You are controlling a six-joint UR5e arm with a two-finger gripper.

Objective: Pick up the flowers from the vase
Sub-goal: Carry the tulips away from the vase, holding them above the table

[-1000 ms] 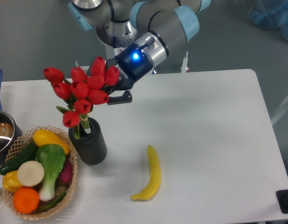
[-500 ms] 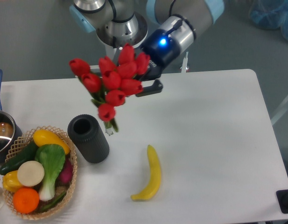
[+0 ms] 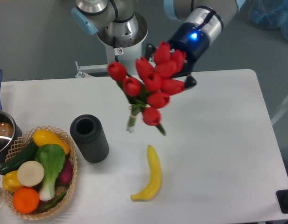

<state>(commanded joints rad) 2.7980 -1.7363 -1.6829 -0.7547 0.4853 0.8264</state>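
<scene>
Gripper: fingertips hidden behind the flowers; jaw gap not discernible. Arm: cut off by the top edge. Steel pot: cut off by the left edge, blue handle only partly in view. Wicker basket: lower left rim near the frame corner, dark-red vegetable mostly hidden by leafy greens. Black object at bottom right corner: cut off, unidentifiable.

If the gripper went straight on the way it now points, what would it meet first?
The gripper points down-left in the picture, its fingers hidden behind the flowers it carries. Beyond them the line passes nearly level, high over the table, probably above the vase, though depth is unclear.
</scene>
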